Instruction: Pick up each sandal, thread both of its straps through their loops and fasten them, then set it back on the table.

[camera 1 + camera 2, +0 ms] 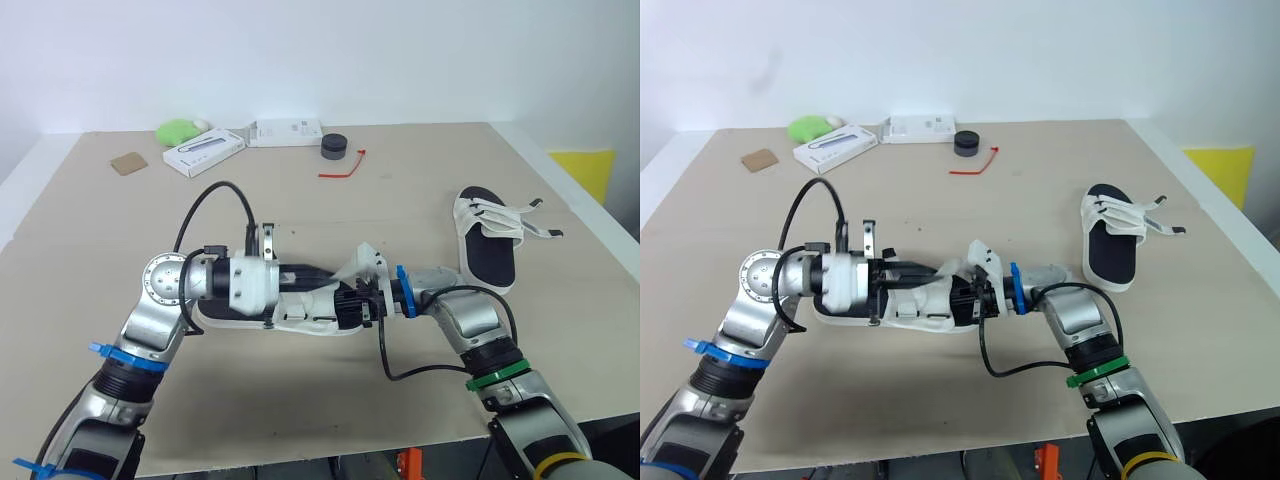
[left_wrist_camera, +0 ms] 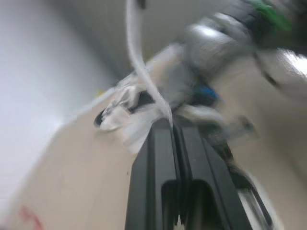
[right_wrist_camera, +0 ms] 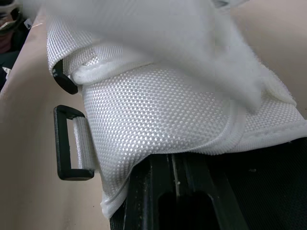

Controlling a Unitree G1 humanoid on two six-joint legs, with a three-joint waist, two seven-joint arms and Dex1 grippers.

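A white sandal (image 1: 300, 322) with a black footbed lies mid-table between my two grippers. My left gripper (image 1: 335, 278) reaches over it from the left; in the left wrist view this gripper (image 2: 171, 125) is shut on a thin white strap (image 2: 139, 62) that rises from its fingertips. My right gripper (image 1: 352, 300) meets the sandal from the right. In the right wrist view its fingers (image 3: 158, 191) lie together, tips hidden under a white woven strap (image 3: 158, 110), beside a black loop (image 3: 67, 143). A second sandal (image 1: 490, 240) lies at the right with loose straps.
Along the far edge lie a green object (image 1: 177, 131), two white boxes (image 1: 204, 152) (image 1: 287, 131), a black round cap (image 1: 334, 146), a red tie (image 1: 343, 168) and a brown square (image 1: 128, 163). A yellow object (image 1: 585, 170) stands beyond the table's right edge.
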